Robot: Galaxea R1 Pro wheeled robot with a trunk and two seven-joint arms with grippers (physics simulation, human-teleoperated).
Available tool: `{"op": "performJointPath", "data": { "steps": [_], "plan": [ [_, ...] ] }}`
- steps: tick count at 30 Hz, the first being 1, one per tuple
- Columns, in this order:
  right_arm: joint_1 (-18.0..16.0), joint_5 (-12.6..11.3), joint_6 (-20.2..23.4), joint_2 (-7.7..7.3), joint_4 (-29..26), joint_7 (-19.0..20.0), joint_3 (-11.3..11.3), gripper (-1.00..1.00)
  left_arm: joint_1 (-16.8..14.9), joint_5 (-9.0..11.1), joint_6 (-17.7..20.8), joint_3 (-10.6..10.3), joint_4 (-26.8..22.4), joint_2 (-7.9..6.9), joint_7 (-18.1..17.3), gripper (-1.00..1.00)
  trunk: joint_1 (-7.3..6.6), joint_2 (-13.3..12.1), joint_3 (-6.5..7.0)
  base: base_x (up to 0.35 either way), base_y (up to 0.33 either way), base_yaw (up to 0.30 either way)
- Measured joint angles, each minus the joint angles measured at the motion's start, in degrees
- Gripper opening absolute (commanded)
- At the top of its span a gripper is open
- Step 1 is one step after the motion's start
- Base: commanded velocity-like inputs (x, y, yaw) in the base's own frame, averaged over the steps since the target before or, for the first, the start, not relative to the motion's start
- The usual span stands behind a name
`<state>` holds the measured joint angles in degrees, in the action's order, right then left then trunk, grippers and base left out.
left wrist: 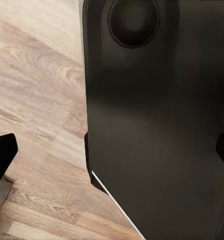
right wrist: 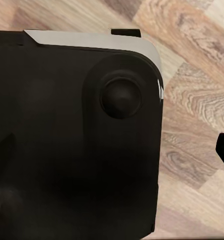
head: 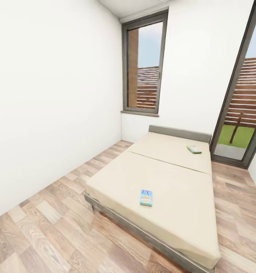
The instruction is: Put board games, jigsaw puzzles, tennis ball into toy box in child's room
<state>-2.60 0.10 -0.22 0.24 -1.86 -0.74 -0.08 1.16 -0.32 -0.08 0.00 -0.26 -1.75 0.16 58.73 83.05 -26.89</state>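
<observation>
The bed (head: 181,178) with its cream-beige cover stands ahead in the head view, along the right of the child's room. Two board games lie on it. A light blue board game (head: 146,197) rests near the foot, close to me. A yellow-green board game (head: 194,149) sits at the far end near the headboard. In the left wrist view my left gripper (left wrist: 112,152) points down at my black base (left wrist: 156,125) and the wood floor, its fingers wide apart and empty. My right gripper (right wrist: 112,150) hangs the same way over the base (right wrist: 67,140). The table, toy box, jigsaw puzzles and tennis ball are out of view.
Wood-plank floor (head: 48,227) runs between the bed and the white left wall (head: 48,106). A tall window (head: 143,64) is in the far wall, and a glass door (head: 242,113) to a garden stands at the right beyond the bed.
</observation>
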Motion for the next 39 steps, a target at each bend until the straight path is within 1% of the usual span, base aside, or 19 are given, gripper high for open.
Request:
{"op": "performJointPath", "data": {
  "steps": [22, 31, 39],
  "plan": [
    [-0.1, 0.0, 0.0, 0.09, 0.0, 0.0, 0.2, 1.0, 0.0, 0.0, 0.0, -0.1, 0.0, 0.0, 0.0, 1.0, 0.0, 0.0, 0.0, 0.0, 0.0, -0.271],
    [-0.1, 0.0, 0.0, 0.16, -0.2, 0.0, 0.1, 1.0, 0.0, 0.2, 0.0, 0.0, 0.0, 0.31, -0.2, 1.0, 0.0, 0.0, 0.0, 0.0, 0.0, -0.097],
    [-0.8, -0.2, -0.4, 0.2, -1.9, 0.1, -0.1, 1.0, -0.1, 0.4, -0.1, 0.0, -0.1, 1.21, -0.4, 1.0, 0.0, 0.0, 0.0, 0.0, 0.0, -0.029]
  ]
}}
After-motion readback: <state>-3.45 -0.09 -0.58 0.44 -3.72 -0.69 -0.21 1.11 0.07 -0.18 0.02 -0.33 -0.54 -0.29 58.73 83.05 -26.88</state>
